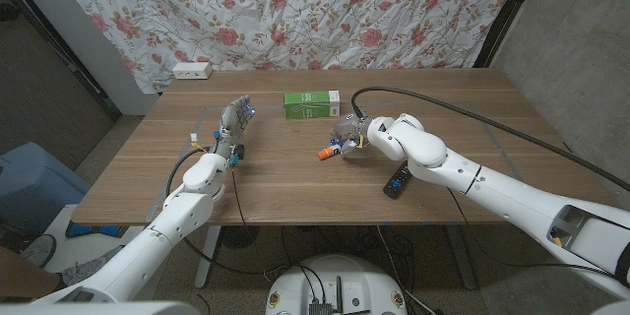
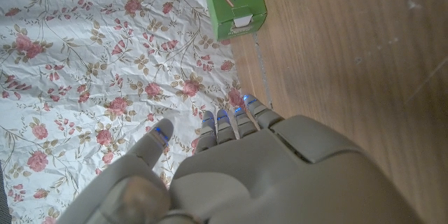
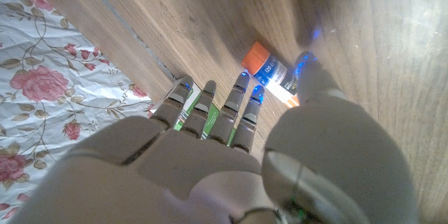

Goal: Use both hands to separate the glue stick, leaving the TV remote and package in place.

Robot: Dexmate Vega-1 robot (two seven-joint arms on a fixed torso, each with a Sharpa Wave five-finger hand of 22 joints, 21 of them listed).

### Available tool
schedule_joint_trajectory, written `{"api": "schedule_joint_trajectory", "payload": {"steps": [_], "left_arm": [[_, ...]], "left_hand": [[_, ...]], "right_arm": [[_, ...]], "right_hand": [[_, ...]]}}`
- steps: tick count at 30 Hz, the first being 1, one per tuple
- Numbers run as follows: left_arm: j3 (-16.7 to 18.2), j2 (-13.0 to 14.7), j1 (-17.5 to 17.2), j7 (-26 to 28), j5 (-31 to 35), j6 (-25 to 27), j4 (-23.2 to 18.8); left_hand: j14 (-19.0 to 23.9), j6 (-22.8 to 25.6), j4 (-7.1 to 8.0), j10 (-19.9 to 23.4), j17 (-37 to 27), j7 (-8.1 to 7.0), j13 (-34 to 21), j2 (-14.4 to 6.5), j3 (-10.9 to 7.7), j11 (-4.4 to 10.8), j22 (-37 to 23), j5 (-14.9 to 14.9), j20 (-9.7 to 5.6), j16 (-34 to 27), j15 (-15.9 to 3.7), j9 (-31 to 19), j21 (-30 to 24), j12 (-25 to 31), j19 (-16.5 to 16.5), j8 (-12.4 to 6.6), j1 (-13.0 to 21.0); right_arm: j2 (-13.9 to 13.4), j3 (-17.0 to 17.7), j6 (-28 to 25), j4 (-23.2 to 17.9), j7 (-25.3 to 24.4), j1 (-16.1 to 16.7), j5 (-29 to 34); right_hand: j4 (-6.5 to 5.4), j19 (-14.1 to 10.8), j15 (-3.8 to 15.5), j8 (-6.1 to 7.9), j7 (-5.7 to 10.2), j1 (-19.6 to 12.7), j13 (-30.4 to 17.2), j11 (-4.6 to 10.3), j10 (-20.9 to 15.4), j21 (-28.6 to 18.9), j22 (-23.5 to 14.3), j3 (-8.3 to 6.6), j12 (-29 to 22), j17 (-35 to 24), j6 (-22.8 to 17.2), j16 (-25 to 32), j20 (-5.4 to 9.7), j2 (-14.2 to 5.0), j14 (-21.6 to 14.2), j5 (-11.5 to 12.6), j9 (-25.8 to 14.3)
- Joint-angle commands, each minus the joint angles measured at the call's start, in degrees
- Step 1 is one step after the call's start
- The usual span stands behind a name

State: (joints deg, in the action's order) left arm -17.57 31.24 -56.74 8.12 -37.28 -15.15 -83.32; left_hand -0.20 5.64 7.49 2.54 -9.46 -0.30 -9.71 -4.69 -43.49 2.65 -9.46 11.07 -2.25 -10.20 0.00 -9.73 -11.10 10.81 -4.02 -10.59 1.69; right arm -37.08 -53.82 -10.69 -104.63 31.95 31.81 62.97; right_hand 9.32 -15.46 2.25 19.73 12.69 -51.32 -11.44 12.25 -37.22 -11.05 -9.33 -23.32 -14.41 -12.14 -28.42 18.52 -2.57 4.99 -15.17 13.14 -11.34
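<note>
On the wooden worktop (image 1: 295, 172), the orange-capped, blue-labelled glue stick (image 1: 329, 153) lies at nine o'clock of the right hand (image 1: 351, 135), whose spread, empty fingers (image 3: 241, 105) frame it in the wrist view, while the left hand (image 1: 233, 126) is likewise apart.

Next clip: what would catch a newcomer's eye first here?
Probably the right hand at the table's middle, fingers spread around the glue stick with its orange cap; whether it grips yet, I cannot tell. Behind it lies the green package, and the black TV remote lies beside the right forearm. The left hand stands open, fingers forward, over the table's left side.
</note>
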Motion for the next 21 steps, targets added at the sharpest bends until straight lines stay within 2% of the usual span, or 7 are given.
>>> {"api": "schedule_joint_trajectory", "payload": {"steps": [1, 12, 21], "left_arm": [[0.10, -0.04, -0.34, 0.45, 0.04, 0.02, -0.24], [0.19, -0.06, -0.71, 1.26, 0.19, 0.33, -0.67], [0.02, -0.31, -0.35, 1.46, 0.33, 0.49, -0.41]], "left_hand": [[0.01, 0.59, 0.35, 0.47, -0.13, 0.12, -0.15, -4.87, -0.23, 0.03, -0.28, 0.25, -0.34, 0.19, 0.17, -0.25, 0.18, -0.04, -0.38, 0.18, -0.38], [-0.01, 0.62, 0.40, 0.51, -0.14, 0.17, -0.15, -4.87, -0.25, 0.08, -0.28, 0.24, -0.36, 0.20, 0.17, -0.25, 0.18, -0.03, -0.38, 0.18, -0.41], [-0.02, 0.62, 0.44, 0.48, -0.15, 0.16, -0.15, -4.86, -0.26, 0.06, -0.28, 0.24, -0.35, 0.20, 0.17, -0.25, 0.18, -0.05, -0.37, 0.19, -0.44]], "right_arm": [[-0.37, 0.50, 1.08, 1.19, -5.18, 1.25, 0.23], [-0.04, 0.09, 1.64, 3.00, -6.20, 0.71, 0.41], [-0.39, 0.28, 2.38, 3.92, -9.26, 0.84, -0.06]], "right_hand": [[-0.01, -0.77, 3.14, 0.89, -0.03, -0.23, -0.19, 0.08, -2.10, 0.02, -0.20, 0.47, -0.38, -0.26, -2.05, 0.47, 0.11, 0.14, -0.93, 0.66, -0.29], [0.30, -0.76, 3.99, 1.86, 0.03, -2.52, -0.26, 0.17, -4.91, 0.26, -0.20, 0.33, -0.38, -0.42, -5.17, 0.78, 0.39, -0.64, -1.56, 1.43, -0.40], [-0.12, -1.60, 5.79, 4.57, 0.10, -4.26, -0.50, 0.25, -10.02, 0.19, -0.20, 1.37, -0.34, -1.00, -12.54, 2.06, 0.70, -1.27, -3.91, 1.69, -0.82]]}}
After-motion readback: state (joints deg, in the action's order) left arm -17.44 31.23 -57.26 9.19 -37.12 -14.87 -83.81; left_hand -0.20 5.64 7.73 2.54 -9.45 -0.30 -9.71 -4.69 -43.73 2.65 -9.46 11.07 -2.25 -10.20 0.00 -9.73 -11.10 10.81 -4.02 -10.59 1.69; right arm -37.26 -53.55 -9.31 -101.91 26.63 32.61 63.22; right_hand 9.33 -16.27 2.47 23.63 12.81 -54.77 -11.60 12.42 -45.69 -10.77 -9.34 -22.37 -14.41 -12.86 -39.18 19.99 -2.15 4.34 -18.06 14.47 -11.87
